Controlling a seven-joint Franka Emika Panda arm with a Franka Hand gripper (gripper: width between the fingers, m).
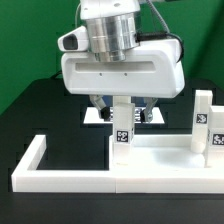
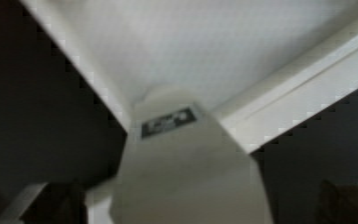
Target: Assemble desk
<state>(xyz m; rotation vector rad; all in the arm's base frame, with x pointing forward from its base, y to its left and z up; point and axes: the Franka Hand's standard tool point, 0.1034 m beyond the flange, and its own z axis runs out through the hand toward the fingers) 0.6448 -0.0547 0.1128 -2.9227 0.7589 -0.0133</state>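
Low white U-shaped border wall, lying on black tabletop; open side facing away from camera. Green backdrop behind.

A white block leg stands upright over the near corner of the flat white tabletop, with a black-and-white square tag on the face toward the exterior camera. The wrist view looks down this leg's length, its tag near the far end, to the tabletop corner. Another upright tagged leg stands at the exterior view's right.
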